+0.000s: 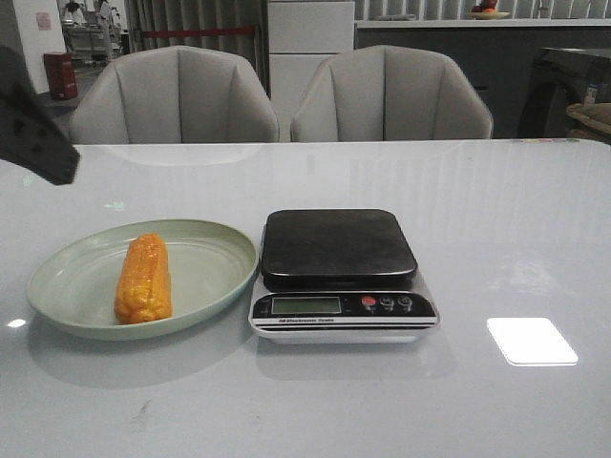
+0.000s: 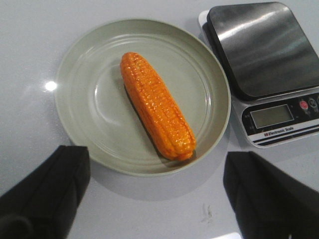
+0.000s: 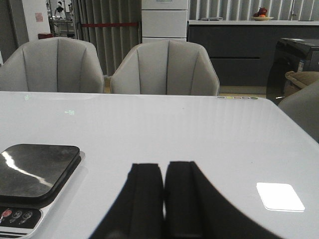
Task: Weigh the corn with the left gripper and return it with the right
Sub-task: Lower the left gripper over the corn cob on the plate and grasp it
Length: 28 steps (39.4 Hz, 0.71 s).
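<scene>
The corn is an orange-yellow cob lying lengthwise in a pale green plate left of the scale. In the left wrist view the corn lies below my left gripper, which is open wide and empty, its fingers well apart over the plate's near rim. In the front view only a black part of the left arm shows at the upper left. My right gripper is shut and empty, well above the table to the right of the scale.
The scale's dark platform is bare, and its display and buttons face the front. Two grey chairs stand behind the white table. A bright light patch lies on the table at the right.
</scene>
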Tool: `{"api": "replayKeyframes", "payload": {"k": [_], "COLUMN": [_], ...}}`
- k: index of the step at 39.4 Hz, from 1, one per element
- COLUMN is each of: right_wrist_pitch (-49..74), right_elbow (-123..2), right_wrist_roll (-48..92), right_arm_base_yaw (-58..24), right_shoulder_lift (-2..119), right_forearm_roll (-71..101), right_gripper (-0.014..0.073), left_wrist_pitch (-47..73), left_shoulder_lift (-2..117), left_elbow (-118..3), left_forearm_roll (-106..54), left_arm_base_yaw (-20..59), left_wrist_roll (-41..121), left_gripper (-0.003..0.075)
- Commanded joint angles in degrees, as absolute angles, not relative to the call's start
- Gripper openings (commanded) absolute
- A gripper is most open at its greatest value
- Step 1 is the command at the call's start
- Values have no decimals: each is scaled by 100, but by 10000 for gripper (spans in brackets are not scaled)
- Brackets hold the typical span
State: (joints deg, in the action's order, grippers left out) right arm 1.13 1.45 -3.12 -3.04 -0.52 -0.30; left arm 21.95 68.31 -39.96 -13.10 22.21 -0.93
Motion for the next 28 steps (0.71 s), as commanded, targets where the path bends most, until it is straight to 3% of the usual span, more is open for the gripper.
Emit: {"api": "replayKeyframes", "payload": {"k": [1,24,28], "right_wrist_pitch": [-348,-348,-348], "right_elbow": [207,207,207], "right_wrist_roll": [-276,-276,-276], "right_arm_base_yaw": [-271,-271,-271], "right_shoulder_lift": [-159,-159,-159], "right_forearm_roll": [-96,-96,-96], "right_gripper": [169,169,169], "left_wrist_pitch": [1876,2137,2124], "left_shoulder_lift": [7402,9642,9823], "left_elbow": [-4559,-5442,-5521], "left_forearm_roll": [-1511,-1800,-1893], "left_arm_base_yaw": [2314,2442,2456], "left_wrist_roll": [-130,-282,-282], "left_gripper": [596,594,540]}}
